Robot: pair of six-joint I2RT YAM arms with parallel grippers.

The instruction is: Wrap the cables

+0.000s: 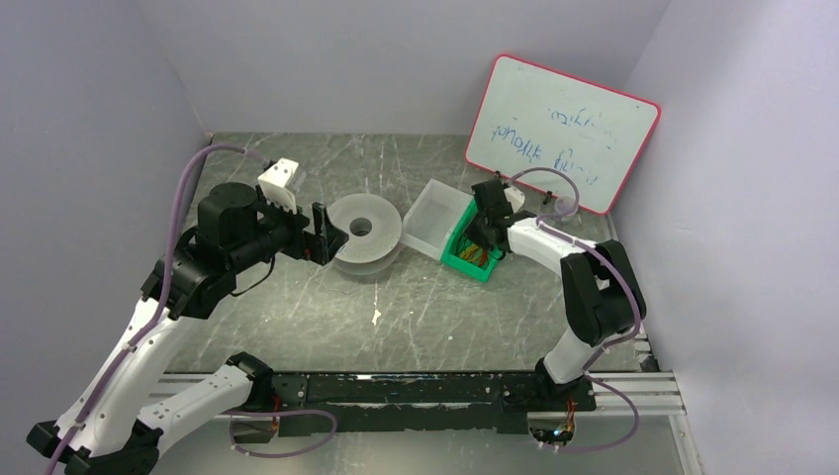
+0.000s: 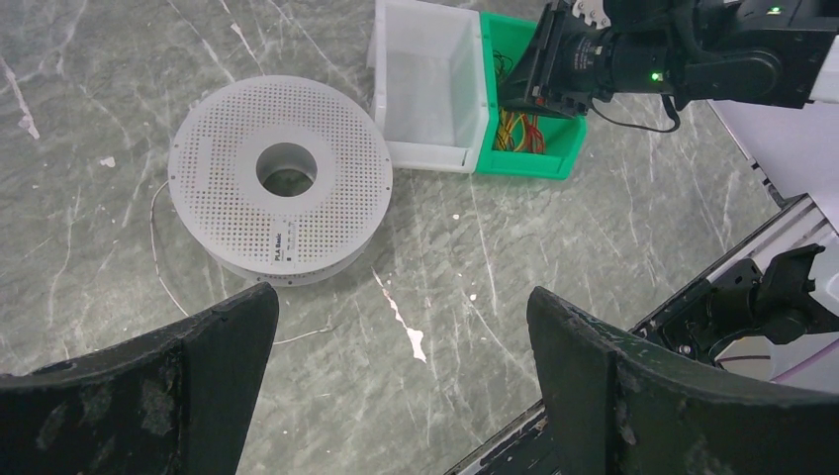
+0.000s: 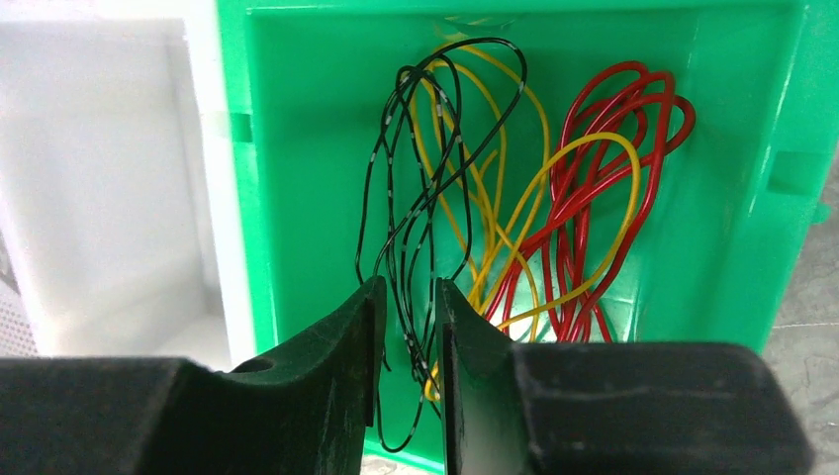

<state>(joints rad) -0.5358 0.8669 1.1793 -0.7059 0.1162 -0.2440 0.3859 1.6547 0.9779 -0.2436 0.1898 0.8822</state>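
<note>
The cables [image 3: 554,218] all lie in the green bin [image 3: 297,148], none wrapped. The right fingers [image 3: 326,376] straddle one, maybe pinching; the left fingers [image 2: 148,396] are wide apart.

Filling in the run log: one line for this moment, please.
right tool: in green bin, jaws narrowly apart around black cable | left tool: open, beside spool

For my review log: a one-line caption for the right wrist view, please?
Jaws narrowly apart straddle black cables in the green bin, yellow cables and red cables alongside.
</note>
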